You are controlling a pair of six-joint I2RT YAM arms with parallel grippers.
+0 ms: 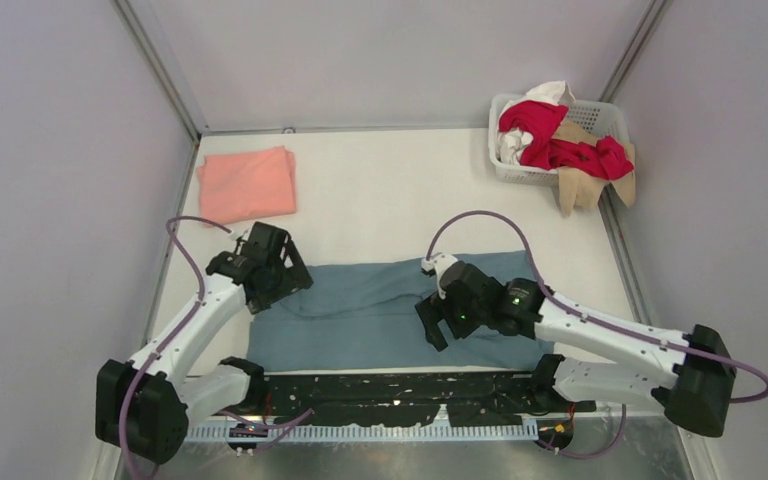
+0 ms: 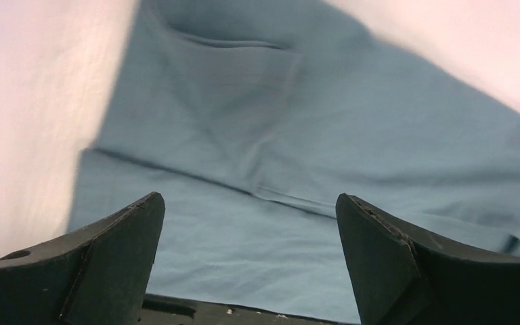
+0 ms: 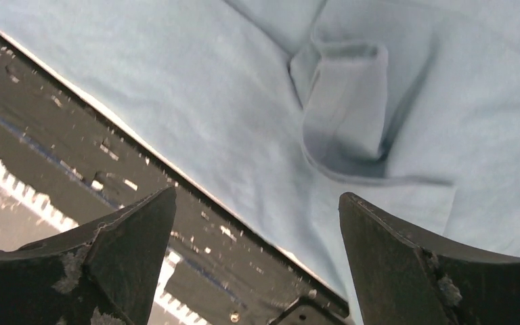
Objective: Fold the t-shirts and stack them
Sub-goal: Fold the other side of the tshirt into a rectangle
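Blue shirt point(image 1: 390, 310) lay flat on tabletop point(image 1: 390, 190) along the near edge, btwn both arms, lightly creased. L end effector point(image 2: 249, 203) was over its left end, fingers spread, nothing held. R end effector point(image 3: 257, 196) was over the shirt's near hem, right of centre, also spread and empty. Cloth was bunched into a small fold just ahead of it. I couldn't tell if either touched the cloth. Pink shirt point(image 1: 248, 185) sat folded at far left, well apart. Basket point(image 1: 605, 118) at far right held red shirt point(image 1: 550, 140) and white shirt point(image 1: 558, 92). Tan shirt point(image 1: 585, 185) draped over its front rim.
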